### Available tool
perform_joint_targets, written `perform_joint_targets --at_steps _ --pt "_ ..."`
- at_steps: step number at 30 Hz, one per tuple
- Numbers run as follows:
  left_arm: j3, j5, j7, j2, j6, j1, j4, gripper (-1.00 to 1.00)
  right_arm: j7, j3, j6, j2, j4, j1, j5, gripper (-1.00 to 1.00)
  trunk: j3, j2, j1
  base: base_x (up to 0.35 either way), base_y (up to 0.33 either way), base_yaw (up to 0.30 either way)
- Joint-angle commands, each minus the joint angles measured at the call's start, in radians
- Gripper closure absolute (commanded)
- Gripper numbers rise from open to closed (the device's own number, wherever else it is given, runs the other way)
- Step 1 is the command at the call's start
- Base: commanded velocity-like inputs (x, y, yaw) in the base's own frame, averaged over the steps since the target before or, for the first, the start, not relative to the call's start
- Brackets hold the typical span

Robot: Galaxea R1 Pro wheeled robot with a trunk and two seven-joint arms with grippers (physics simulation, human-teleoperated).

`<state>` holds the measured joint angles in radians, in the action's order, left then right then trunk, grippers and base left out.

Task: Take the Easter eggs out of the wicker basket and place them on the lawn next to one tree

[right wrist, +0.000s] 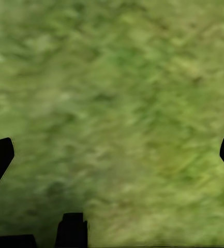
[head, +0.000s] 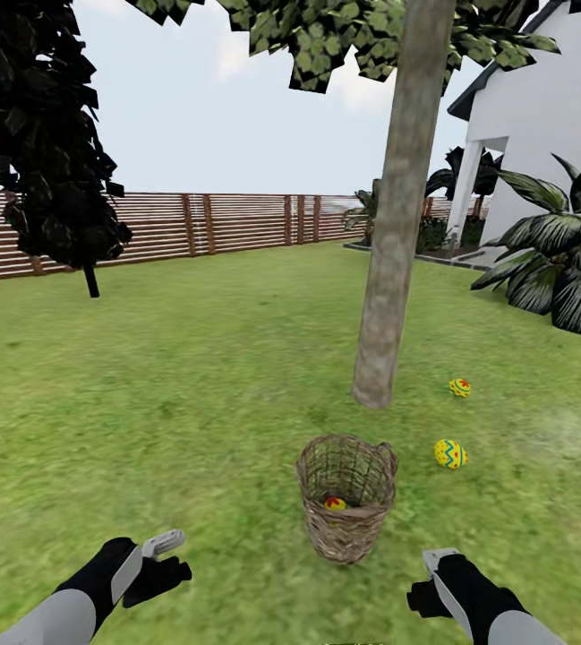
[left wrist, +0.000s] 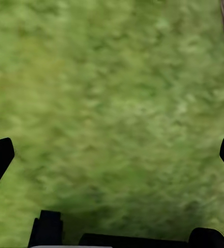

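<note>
Head view: two eggs (head: 450,453) (head: 459,387) lie on the lawn (head: 192,376) beside the tree (head: 397,233) — not yet collected; one egg (head: 335,503) remains inside the wicker basket (head: 346,497). My left gripper (head: 160,560) and right gripper (head: 429,582) hang apart, empty — flanking the basket.

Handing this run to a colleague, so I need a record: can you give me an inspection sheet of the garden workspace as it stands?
Surface: lawn, mottled green grass.
Job's things: basket upright on the grass in front of the tree, one egg inside; two eggs on the grass right of the trunk.
Clutter: nothing seen.
Grippers: left tool and right tool low over the grass either side of the basket, both open and empty.
Cables: nothing seen.
Surroundings: slat fence, dark tree, white house, palm.
</note>
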<state>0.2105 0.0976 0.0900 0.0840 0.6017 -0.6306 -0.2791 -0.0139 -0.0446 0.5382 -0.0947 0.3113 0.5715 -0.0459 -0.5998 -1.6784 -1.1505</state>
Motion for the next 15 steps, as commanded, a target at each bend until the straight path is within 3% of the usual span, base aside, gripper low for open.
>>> perform_joint_targets --at_steps 1,15 --pt "0.001 0.01 -0.001 0.0 0.006 0.0 -0.002 -1.0 -0.001 -0.005 0.006 0.0 0.002 0.0 -0.005 -1.0 -0.001 -0.001 0.0 0.0 0.336 -0.287" --pt "0.001 0.01 -0.001 0.0 0.006 0.0 -0.002 -1.0 -0.001 -0.005 0.006 0.0 0.002 0.0 -0.005 -1.0 -0.001 -0.001 0.0 0.0 0.335 -0.287"
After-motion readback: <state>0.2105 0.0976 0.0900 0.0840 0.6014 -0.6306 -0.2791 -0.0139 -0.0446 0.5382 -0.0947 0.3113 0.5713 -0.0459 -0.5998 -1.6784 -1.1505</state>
